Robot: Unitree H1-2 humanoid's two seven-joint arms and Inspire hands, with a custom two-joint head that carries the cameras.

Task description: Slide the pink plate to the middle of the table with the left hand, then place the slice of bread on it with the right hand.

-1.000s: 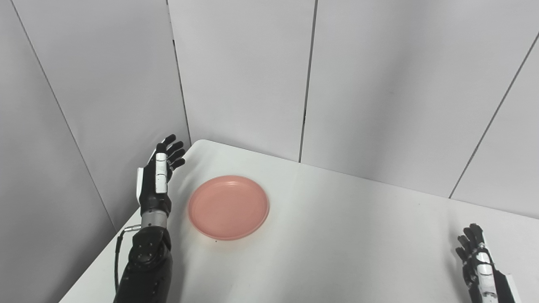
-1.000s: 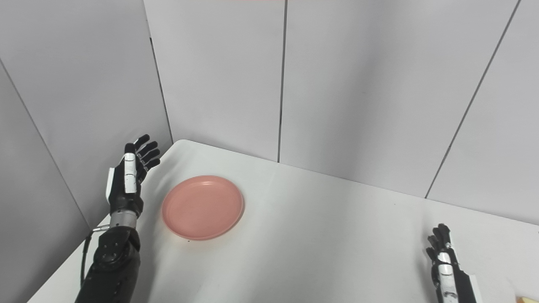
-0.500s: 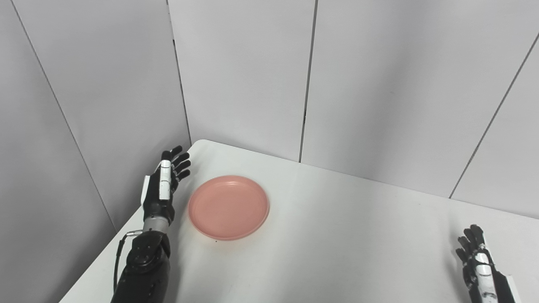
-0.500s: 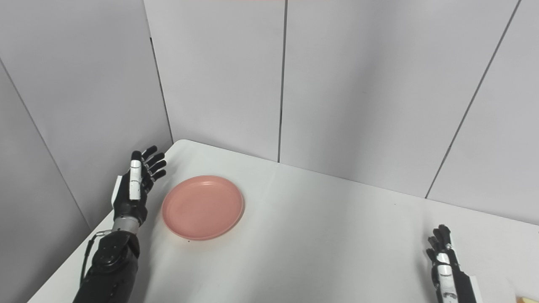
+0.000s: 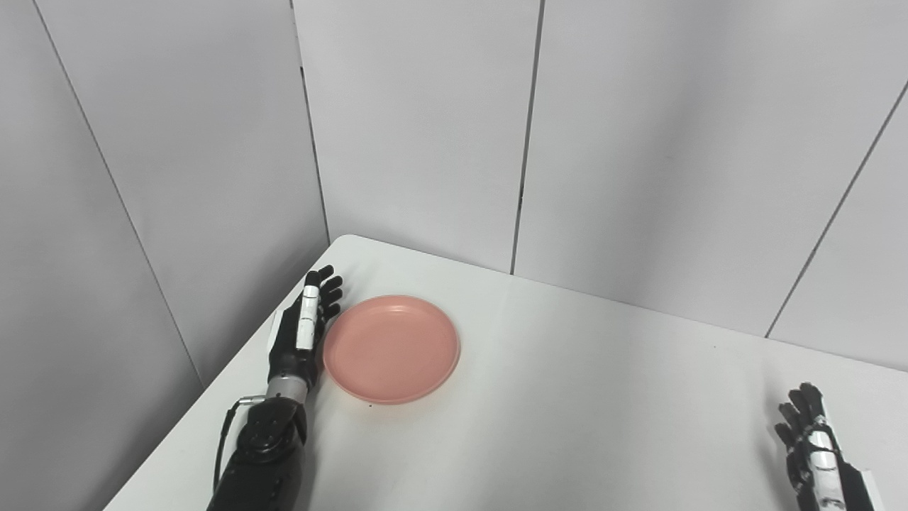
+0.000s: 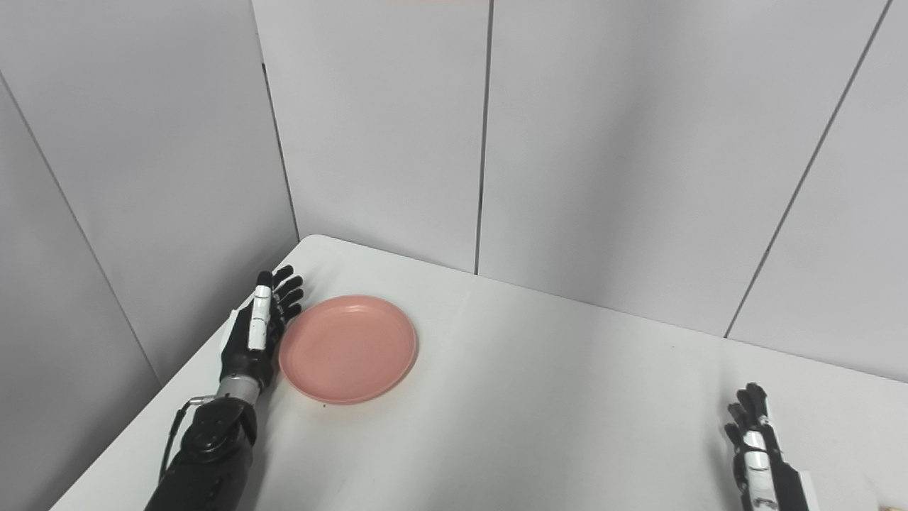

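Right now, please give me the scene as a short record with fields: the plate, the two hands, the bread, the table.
plate: pink plate, empty, flat on the table, near the left far corner
left hand: left hand open, fingers straight, on edge beside the plate's left rim; contact cannot be told
right hand: right hand open, low at the near right side, holding nothing
bread: only a pale sliver at the bottom right corner of the right eye view; cannot be identified
table: white table

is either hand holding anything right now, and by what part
Nothing is held. The left hand is open beside the pink plate's left rim; the right hand is open, apart from it.
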